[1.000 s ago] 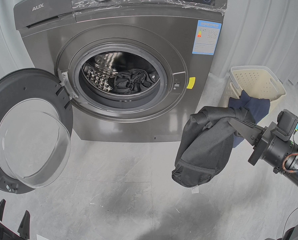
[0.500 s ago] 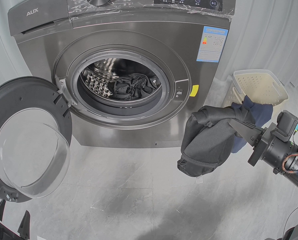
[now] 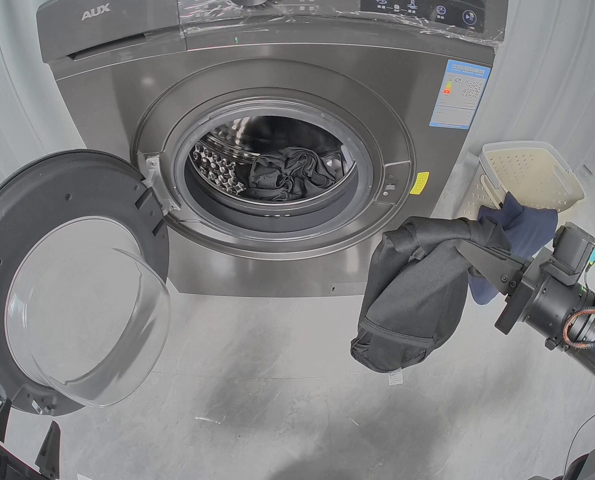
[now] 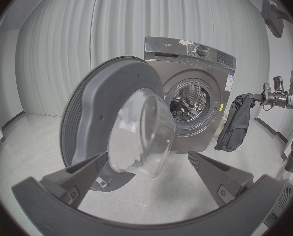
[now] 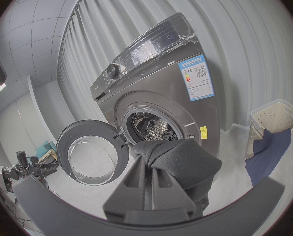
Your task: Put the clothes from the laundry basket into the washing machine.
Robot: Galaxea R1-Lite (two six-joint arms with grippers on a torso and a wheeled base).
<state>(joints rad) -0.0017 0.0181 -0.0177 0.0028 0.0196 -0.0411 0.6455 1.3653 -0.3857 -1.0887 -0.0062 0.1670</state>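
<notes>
Right gripper (image 3: 469,246) held level (pinching black garment (image 3: 411,295)), beside washing machine (image 3: 111,101)

The head camera is shifting, so the washing machine (image 3: 271,168) is sliding rightward in view (its open door (image 3: 44,188) too), while the black garment (image 3: 411,295) hanging from the right gripper (image 3: 474,251) is swaying slightly.
</notes>
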